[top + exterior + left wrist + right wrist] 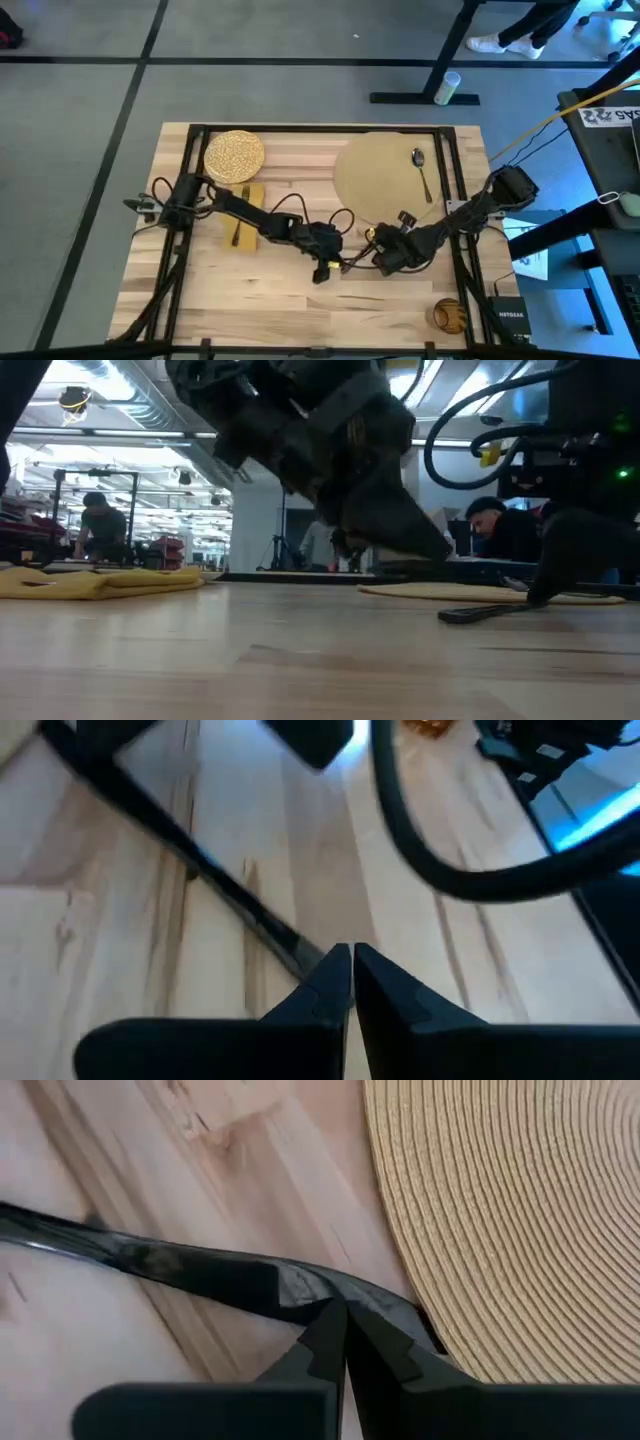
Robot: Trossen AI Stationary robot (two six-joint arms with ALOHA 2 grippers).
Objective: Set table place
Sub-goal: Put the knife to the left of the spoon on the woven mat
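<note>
Tan and woven, the place [385,180] is lying on the table [260,300] toward its far right. A dark utensil [200,1275] is lying just off the mat's near edge, its long axis pointing away from that edge. The right gripper [345,1342] is sitting nearer, fingers together at the utensil's mat-side end, while the left gripper [352,982], fingers also together, is resting at the opposite end.

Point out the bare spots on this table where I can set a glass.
Roomiest: the table corner beyond the napkin, diagonal from the mat. Also the strip between plate and mat. Crowded: the middle, where the left end effector and right end effector meet near a dark utensil.
</note>
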